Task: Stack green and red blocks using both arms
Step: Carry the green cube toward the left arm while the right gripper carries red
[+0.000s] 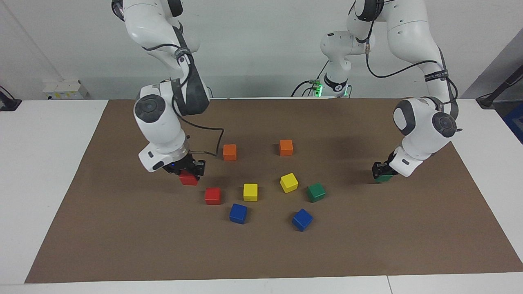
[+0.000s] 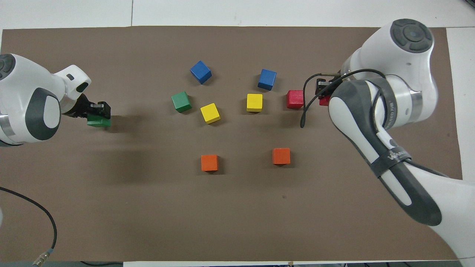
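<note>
My right gripper (image 1: 190, 170) is shut on a red block (image 1: 188, 179) and holds it low over the brown mat, beside the second red block (image 1: 213, 196), which lies free. In the overhead view the right gripper (image 2: 322, 90) hides most of the held red block (image 2: 325, 101), close to the free red block (image 2: 295, 99). My left gripper (image 1: 383, 170) is shut on a green block (image 1: 384, 178) low over the mat at the left arm's end; it also shows in the overhead view (image 2: 97, 110) with the held green block (image 2: 98, 121). The second green block (image 1: 316, 192) (image 2: 181, 101) lies free.
On the brown mat (image 1: 122, 237) two yellow cubes (image 1: 250, 192) (image 1: 289, 182) lie between the free red and green blocks. Two blue cubes (image 1: 238, 213) (image 1: 302, 219) lie farther from the robots. Two orange cubes (image 1: 229, 152) (image 1: 286, 147) lie nearer to them.
</note>
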